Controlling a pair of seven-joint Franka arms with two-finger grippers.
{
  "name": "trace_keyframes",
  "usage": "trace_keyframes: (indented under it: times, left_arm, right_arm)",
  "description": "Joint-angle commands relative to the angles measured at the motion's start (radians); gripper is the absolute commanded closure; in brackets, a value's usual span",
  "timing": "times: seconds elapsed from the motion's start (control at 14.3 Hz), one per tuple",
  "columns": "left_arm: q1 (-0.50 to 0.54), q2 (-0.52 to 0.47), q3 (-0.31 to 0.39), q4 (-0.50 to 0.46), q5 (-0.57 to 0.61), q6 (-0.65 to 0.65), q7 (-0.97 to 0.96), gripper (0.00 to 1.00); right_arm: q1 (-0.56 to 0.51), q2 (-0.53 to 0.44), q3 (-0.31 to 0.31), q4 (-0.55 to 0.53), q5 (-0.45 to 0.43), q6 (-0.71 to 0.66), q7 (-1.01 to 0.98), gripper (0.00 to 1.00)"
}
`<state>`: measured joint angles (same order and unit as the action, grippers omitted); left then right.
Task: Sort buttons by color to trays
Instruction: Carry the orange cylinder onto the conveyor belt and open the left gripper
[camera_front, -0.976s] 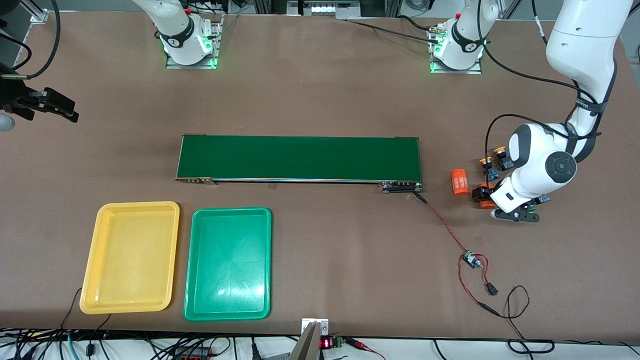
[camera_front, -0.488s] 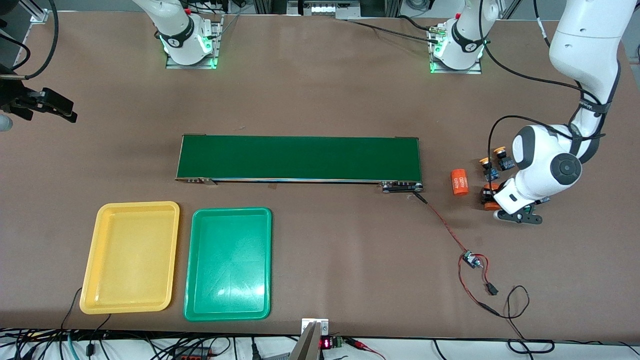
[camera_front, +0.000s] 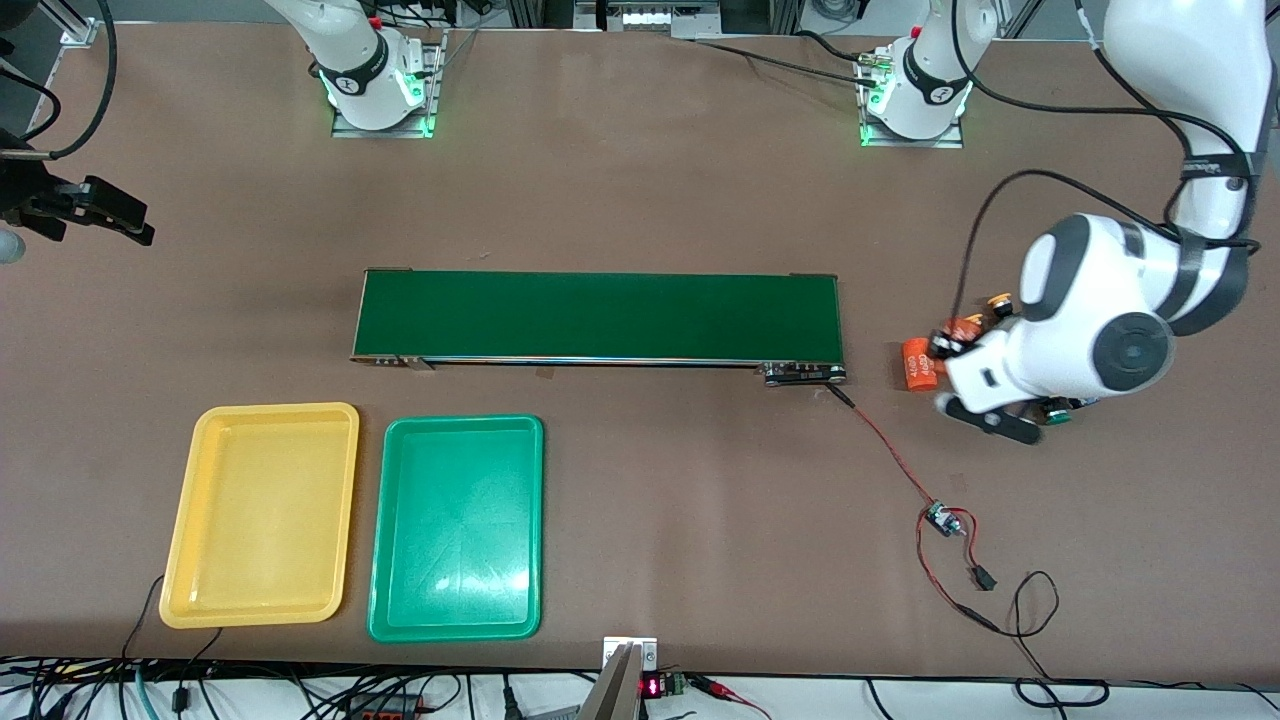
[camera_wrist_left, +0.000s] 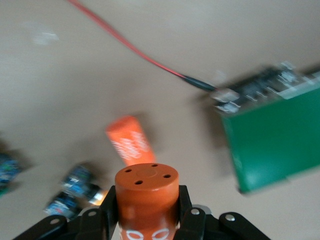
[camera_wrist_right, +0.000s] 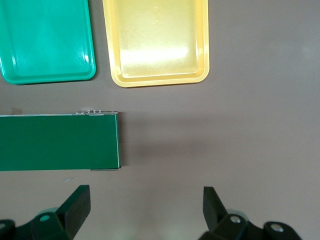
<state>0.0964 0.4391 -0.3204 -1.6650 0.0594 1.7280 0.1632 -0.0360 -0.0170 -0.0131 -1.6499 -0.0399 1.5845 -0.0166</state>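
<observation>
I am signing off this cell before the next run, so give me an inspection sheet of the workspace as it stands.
Surface: brown table, dark-green conveyor belt mid-table.
Job's things: yellow tray and green tray side by side, nothing in them; buttons at the left arm's end, partly hidden.
Clutter: one orange cylinder lying near the belt's end.
Grippers: left gripper shut on a second orange cylinder, not a button; right gripper open, waiting.
Cables: red wire from the belt to a small board.
Surroundings: cable bundles along the table edge nearest the front camera.
</observation>
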Motion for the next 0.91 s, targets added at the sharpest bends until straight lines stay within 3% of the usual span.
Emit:
trace_keyframes:
  times: [0.0,0.21,0.28,0.49,0.84]
  left_arm:
    - [0.003,0.027,-0.080,0.001,0.016,-0.036,0.068,0.80]
    - [0.005,0.027,-0.169,-0.042,0.016,0.023,0.249,0.83]
    - [0.008,0.027,-0.189,-0.079,0.016,0.100,0.356,0.84]
    - [-0.012,0.050,-0.195,-0.143,0.016,0.264,0.686,0.85]
    - [-0.047,0.070,-0.194,-0.203,0.084,0.349,0.751,0.83]
  right_arm:
    - [-0.004,0.002,0.001,-0.004,0.015,0.011,-0.009,0.00]
    - [-0.007,0.011,0.001,-0.002,0.015,0.037,-0.011,0.00]
    - [-0.007,0.014,0.001,-0.001,0.014,0.037,-0.014,0.00]
    - [0.002,0.006,0.011,0.010,0.060,0.025,-0.014,0.00]
    - [0.002,0.002,0.025,0.015,0.072,0.020,0.004,0.00]
